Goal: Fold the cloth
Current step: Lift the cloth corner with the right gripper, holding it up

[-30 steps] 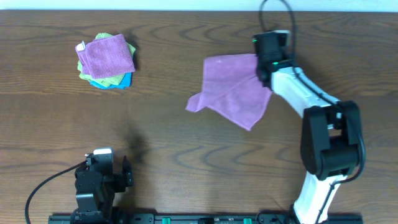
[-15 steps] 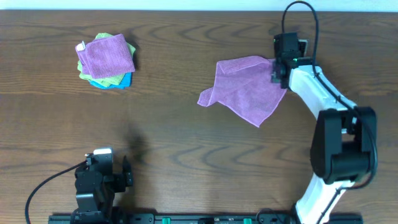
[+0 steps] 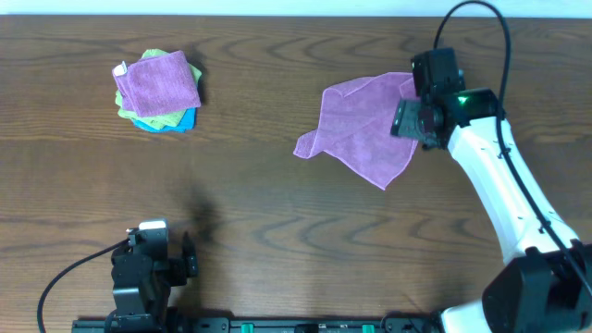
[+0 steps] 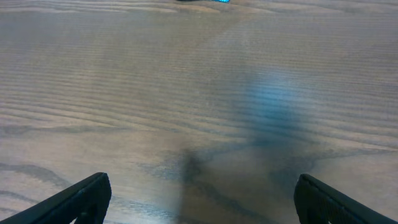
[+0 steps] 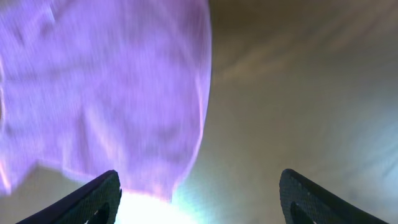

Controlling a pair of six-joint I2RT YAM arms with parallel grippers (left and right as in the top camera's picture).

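The cloth lies spread but unfolded on the bench, in the upper right-centre of the overhead frame. Its outline is uneven. One small corner flap juts toward the left, and another corner points down toward the bottom of the frame.

The right pincer is above the cloth's right edge in the overhead view. In the right wrist view its two fingers stand wide apart at the bottom corners with nothing between them, so it is open and holds nothing. There the cloth fills the upper left of the frame, blurred, and its lower edge ends just above the left-hand finger. Whether that finger touches the fabric cannot be told. A bright glare sits on the wood at the bottom.

The left pincer is at the lower left of the overhead frame, well apart from the cloth. Its fingers are also spread open, over bare wood.

A stack of folded cloths sits at the upper left, with a purple one on top and lime-green and blue ones beneath.
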